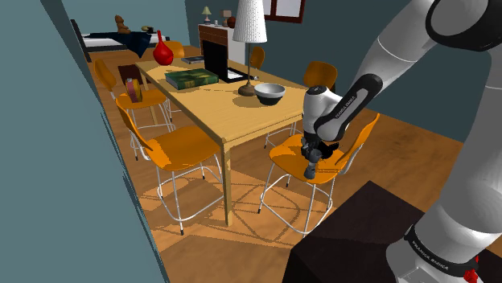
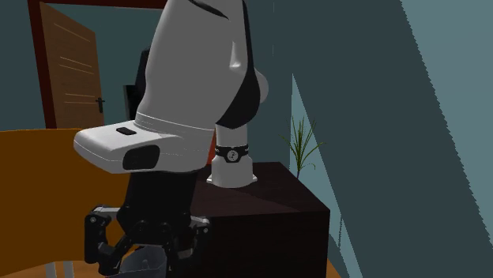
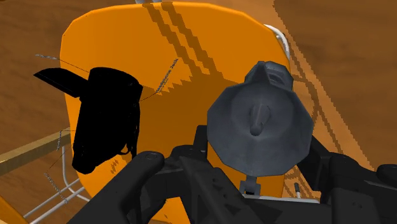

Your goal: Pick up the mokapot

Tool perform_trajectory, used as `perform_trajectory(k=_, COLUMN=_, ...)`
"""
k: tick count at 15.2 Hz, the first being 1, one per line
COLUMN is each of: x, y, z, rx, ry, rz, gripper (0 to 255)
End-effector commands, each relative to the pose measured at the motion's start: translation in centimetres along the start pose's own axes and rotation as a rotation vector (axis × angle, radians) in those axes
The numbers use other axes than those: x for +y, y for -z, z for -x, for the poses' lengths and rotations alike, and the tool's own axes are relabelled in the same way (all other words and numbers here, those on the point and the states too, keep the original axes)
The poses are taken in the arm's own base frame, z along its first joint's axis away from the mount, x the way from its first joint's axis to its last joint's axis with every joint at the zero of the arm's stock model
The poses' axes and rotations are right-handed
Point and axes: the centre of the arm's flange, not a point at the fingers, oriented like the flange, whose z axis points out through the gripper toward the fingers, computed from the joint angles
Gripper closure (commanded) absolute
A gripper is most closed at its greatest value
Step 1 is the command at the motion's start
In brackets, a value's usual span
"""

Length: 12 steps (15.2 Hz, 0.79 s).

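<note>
One grey mokapot (image 3: pixel 261 124), standing on an orange chair between the black gripper's open fingers.

Item 1: dark box stand (image 1: pixel 354 233), nearest in the shoulder view, with the white arm reaching out from it. Item 2: the gripper, fingers open on both sides of the mokapot, whose lid and knob face the wrist camera. Item 3: the orange chair seat (image 3: pixel 191 57) directly beneath the pot, carrying a black object; the pot appears to stand on the seat, though its base is hidden. Item 4: wooden table (image 1: pixel 233 112) just beyond the chair, bearing a grey bowl (image 1: pixel 270 93), a white lamp (image 1: pixel 250 32), a green book (image 1: pixel 192 78) and, farthest, a red vase (image 1: pixel 163 53).
</note>
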Motion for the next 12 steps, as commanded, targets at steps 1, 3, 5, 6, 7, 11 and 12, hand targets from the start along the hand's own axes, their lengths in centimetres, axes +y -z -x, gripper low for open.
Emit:
perform_trajectory(k=1, x=0.0, y=-0.1, z=0.0, rx=-0.001, ry=-0.001, rz=0.0, gripper=255)
perform_trajectory(k=3, x=0.3, y=0.9, z=0.0, rx=-0.001, ry=-0.001, rz=0.0, gripper=255)
perform_trajectory(k=5, x=0.6, y=2.0, z=0.0, rx=-0.001, ry=-0.001, rz=0.0, gripper=255)
perform_trajectory(k=6, x=0.7, y=2.5, z=0.1, rx=-0.001, ry=-0.001, rz=0.0, gripper=255)
perform_trajectory(k=7, x=0.9, y=3.0, z=0.1, rx=-0.001, ry=-0.001, rz=0.0, gripper=255)
perform_trajectory(k=11, x=1.4, y=5.0, z=0.1, rx=-0.001, ry=-0.001, rz=0.0, gripper=255)
perform_trajectory(k=12, x=1.5, y=5.5, z=0.1, rx=-0.001, ry=-0.001, rz=0.0, gripper=255)
